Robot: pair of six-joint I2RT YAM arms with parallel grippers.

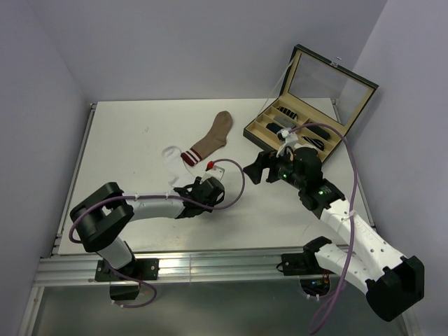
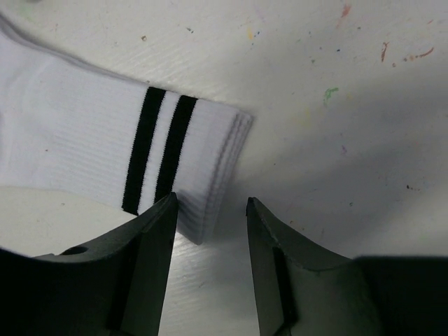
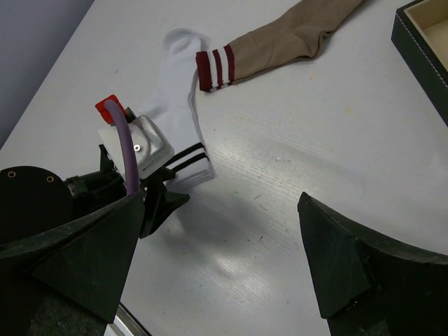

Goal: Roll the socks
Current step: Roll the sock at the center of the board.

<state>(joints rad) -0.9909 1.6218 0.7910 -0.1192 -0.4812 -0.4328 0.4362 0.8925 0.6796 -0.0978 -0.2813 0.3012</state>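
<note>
The white sock (image 2: 77,140) with two black cuff stripes lies flat on the table, its cuff end (image 3: 190,162) pointing toward my left gripper (image 2: 210,210). That gripper is low over the table with its jaws partly apart. The cuff's corner sits just between the fingertips (image 2: 159,227) and nothing is clamped. In the top view the left gripper (image 1: 190,189) covers the cuff, and only the sock's toe part (image 1: 171,155) shows. The tan-brown sock (image 1: 213,136) with a red-and-white cuff (image 3: 215,66) lies flat beyond it. My right gripper (image 3: 220,231) hovers wide open and holds nothing, to the right of the white sock (image 1: 262,168).
An open dark case (image 1: 308,115) with small sock rolls in its compartments stands at the back right, its corner (image 3: 420,35) near the tan sock's toe. Grey walls close the table on three sides. A purple cable (image 3: 126,150) runs along the left wrist.
</note>
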